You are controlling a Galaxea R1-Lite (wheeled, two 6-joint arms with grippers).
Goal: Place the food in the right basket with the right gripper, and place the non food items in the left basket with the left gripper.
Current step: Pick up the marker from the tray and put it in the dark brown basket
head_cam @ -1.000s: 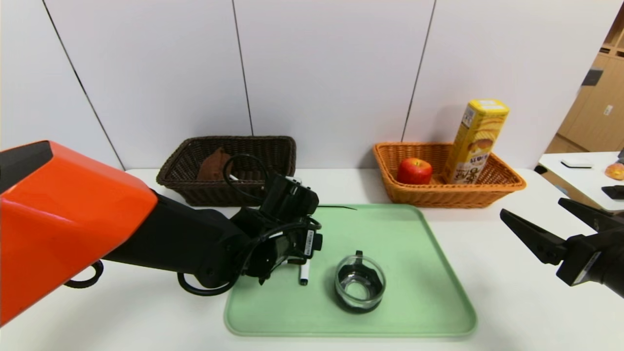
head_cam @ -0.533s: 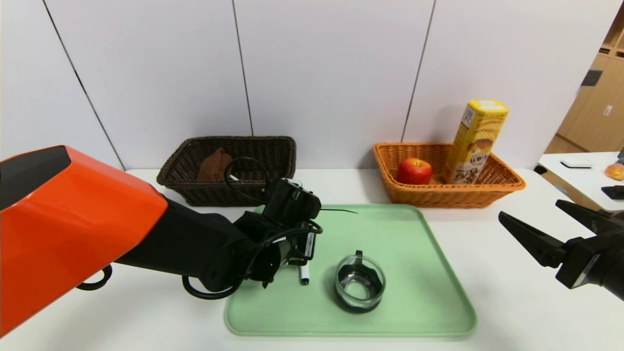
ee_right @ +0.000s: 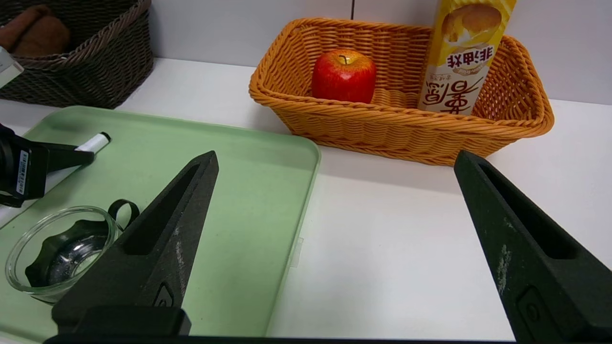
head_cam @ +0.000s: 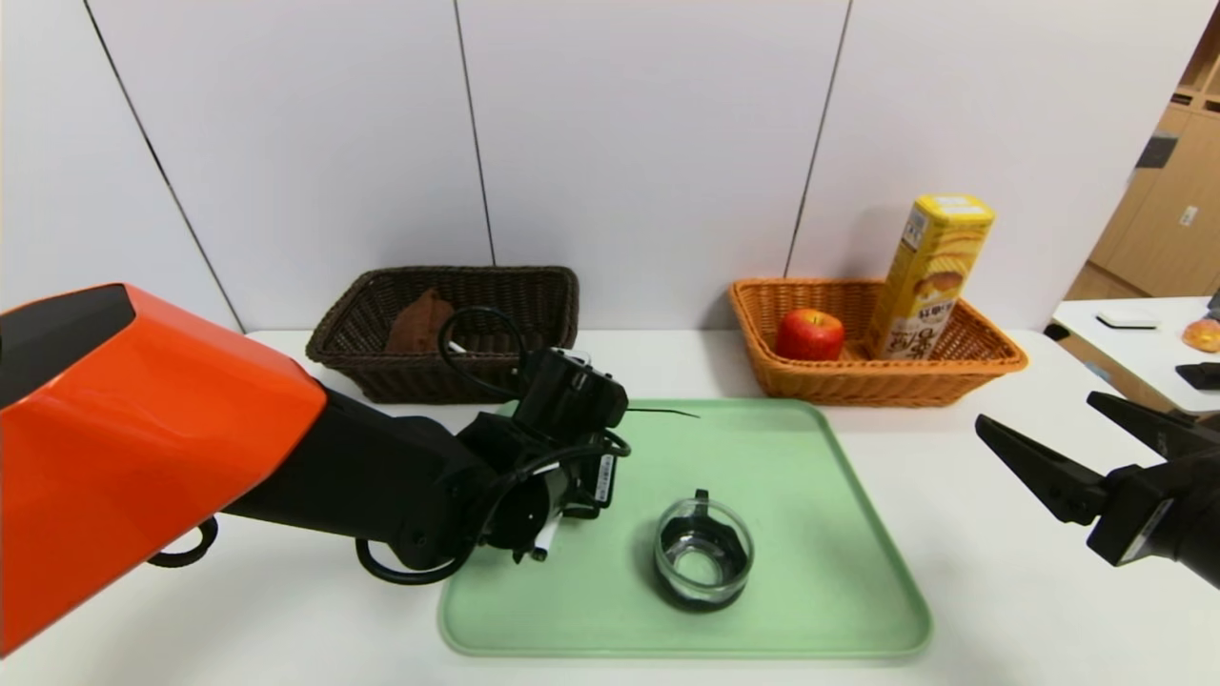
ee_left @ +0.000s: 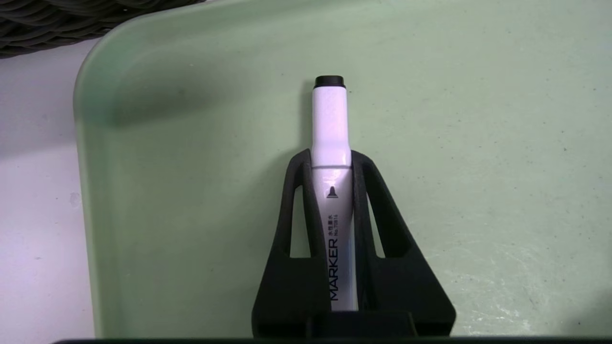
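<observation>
White counter (head_cam: 953,534) runs under both arms, backed by a pale panelled wall (head_cam: 648,143). On it, the left gripper (ee_left: 330,162) has its two black fingers (ee_left: 299,200) pressed against either side of a white marker (ee_left: 330,143), pinching the barrel so that the black-tipped end sticks out past the fingertips. The marker hangs over the left part of the green tray (head_cam: 810,534), toward the counter's left side; whether it touches the tray cannot be told. Beside it, nearer the tray's middle, sits a small glass cup (head_cam: 703,557) with a dark, handled holder around it. Farther out, along the counter's back edge, the dark brown basket (head_cam: 448,329) stands toward the back left corner with a brown item (head_cam: 417,319) inside, and the orange basket (head_cam: 872,367) stands toward the back right, holding a red apple (head_cam: 810,333) and a tall yellow snack box (head_cam: 929,276) leaning upright against its wall. The right gripper (head_cam: 1087,433) hovers above the counter's right edge, well apart from the tray, its fingers (ee_right: 158,248) spread wide with nothing between them.
</observation>
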